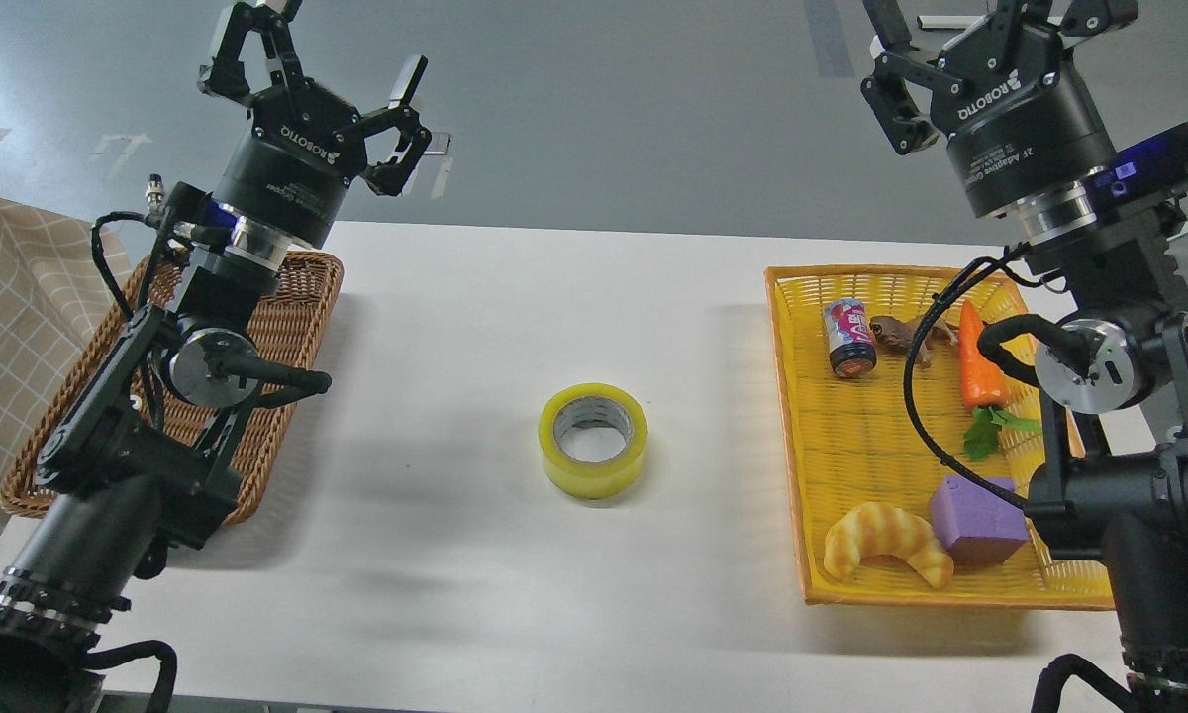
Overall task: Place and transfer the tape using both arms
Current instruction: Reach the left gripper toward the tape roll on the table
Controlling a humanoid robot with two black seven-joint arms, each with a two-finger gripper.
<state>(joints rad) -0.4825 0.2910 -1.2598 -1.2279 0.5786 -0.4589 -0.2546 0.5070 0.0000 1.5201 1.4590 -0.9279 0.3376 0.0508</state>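
Observation:
The tape [593, 440], a yellow translucent roll with a grey-white core, lies flat on the white table [515, 317] at its middle, hole facing up. My left gripper [322, 45] is raised high above the far end of the brown wicker basket, fingers spread open and empty. My right gripper [990, 15] is raised high above the far edge of the yellow tray, fingers spread open and empty; its fingertips run past the top edge of the view. Both grippers are far from the tape.
A brown wicker basket [287, 327] sits at the table's left under my left arm. A yellow tray [802, 436] at the right holds a can [850, 338], a small brown figure [899, 331], a carrot [974, 360], a purple block [977, 520] and a croissant toy [886, 542]. A checked cloth [10, 287] lies far left.

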